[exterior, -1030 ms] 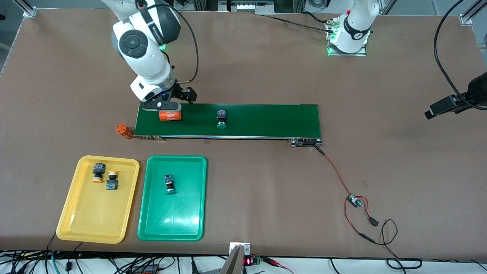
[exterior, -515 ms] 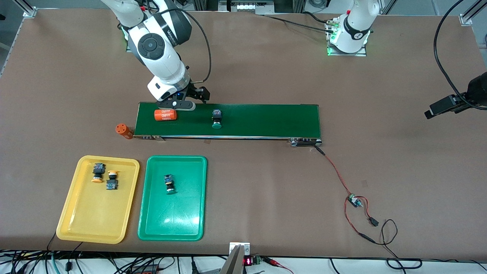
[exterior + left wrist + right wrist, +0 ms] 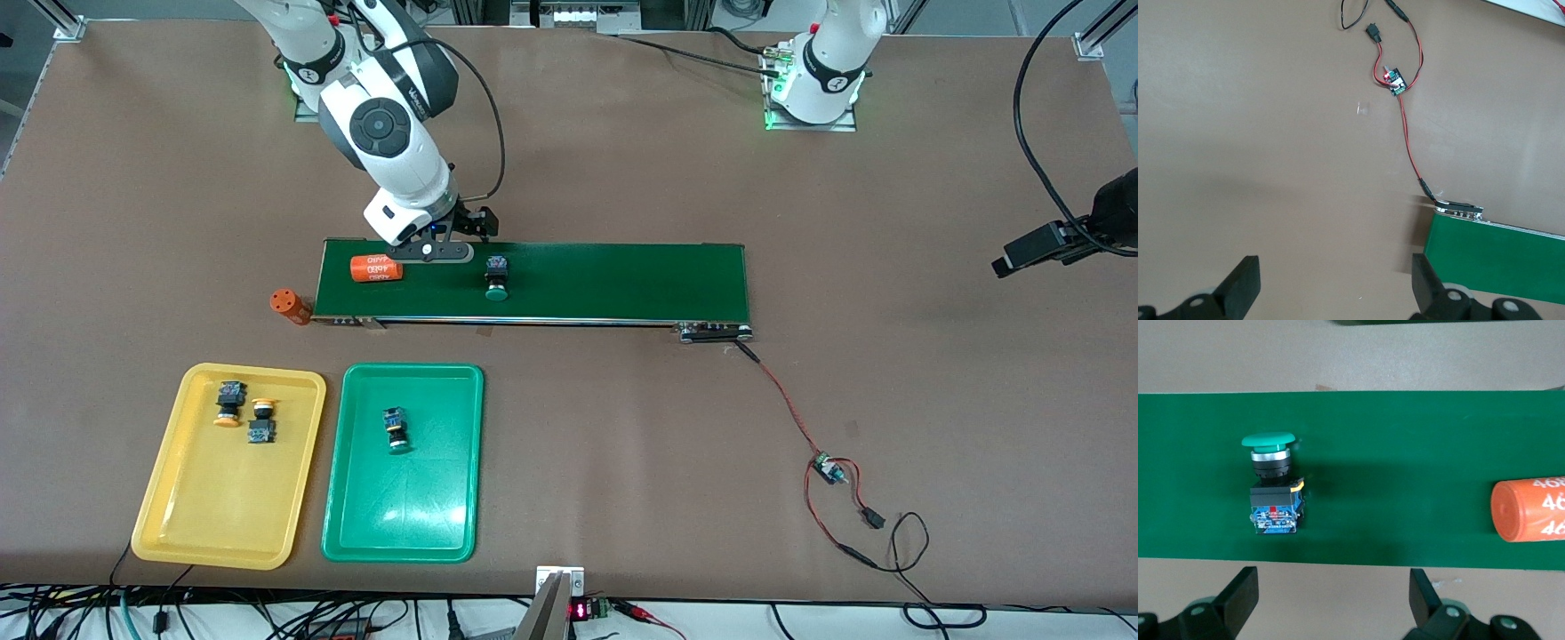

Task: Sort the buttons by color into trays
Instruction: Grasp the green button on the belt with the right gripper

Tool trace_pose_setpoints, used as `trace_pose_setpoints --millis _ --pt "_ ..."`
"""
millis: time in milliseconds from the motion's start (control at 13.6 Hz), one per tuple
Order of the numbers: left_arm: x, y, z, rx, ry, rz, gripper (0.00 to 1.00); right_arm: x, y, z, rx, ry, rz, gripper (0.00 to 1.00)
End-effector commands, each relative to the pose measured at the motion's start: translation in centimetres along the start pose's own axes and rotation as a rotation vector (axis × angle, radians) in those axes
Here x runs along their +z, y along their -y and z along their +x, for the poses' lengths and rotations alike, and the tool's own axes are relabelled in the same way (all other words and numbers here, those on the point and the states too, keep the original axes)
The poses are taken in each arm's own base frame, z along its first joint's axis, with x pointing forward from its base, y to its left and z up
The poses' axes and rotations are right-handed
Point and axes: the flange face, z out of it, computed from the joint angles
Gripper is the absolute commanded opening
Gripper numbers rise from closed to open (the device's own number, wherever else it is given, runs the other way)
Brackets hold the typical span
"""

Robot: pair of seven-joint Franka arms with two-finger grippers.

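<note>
The brown surface (image 3: 622,178) carries a dark-green conveyor belt (image 3: 622,280). Nearer the front camera lie the yellow tray (image 3: 178,524), holding two yellow-capped buttons (image 3: 228,403), and the green tray (image 3: 409,524), holding one green-capped button (image 3: 396,430). Another green button (image 3: 1275,484) lies on the belt beside an orange cylinder (image 3: 375,268). The right gripper (image 3: 1331,600) hovers over the belt's edge, jaws wide. The left gripper (image 3: 1335,287) waits over bare surface, jaws wide.
</note>
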Motion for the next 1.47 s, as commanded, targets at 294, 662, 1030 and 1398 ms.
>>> trace_pose_setpoints --millis 294,662,1030,1398 --pt "-0.7 -1.8 -0.7 0.029 0.036 -0.003 1.00 1.1 0.6 0.5 0.057 -0.027 0.014 1.00" --pt "-1.2 -4.6 -1.9 0.106 0.017 0.101 1.00 2.2 0.3 0.8 0.044 -0.023 0.003 1.00" --pt "-1.8 -4.0 -2.4 0.124 0.031 0.095 1.00 3.1 -1.0 2.3 0.064 -0.043 0.017 1.00" --pt "-1.8 -5.2 -2.8 0.163 0.030 0.110 1.00 4.3 -2.1 3.4 0.058 -0.063 0.008 1.00"
